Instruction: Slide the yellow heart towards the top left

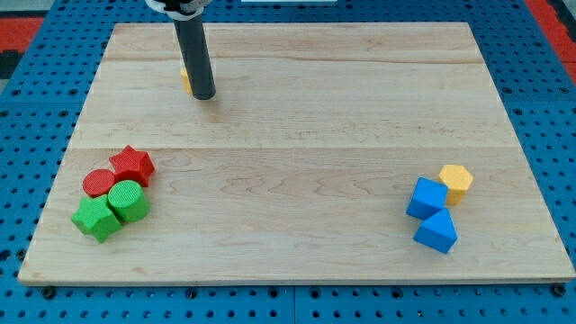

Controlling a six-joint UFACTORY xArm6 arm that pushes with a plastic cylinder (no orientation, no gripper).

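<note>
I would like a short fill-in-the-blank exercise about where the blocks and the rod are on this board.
1. My tip hides most of a ____ block.
2. The yellow hexagon touches a ____ cube.
3. The red star lies near the view's ____ edge.

Missing words: yellow; blue; left

A pale wooden board (297, 108) made of long planks lies on a blue pegboard table (45, 81) dotted with small holes. Red surface (27, 22) shows at the far left and far right corners. Light is even and soft.
</note>
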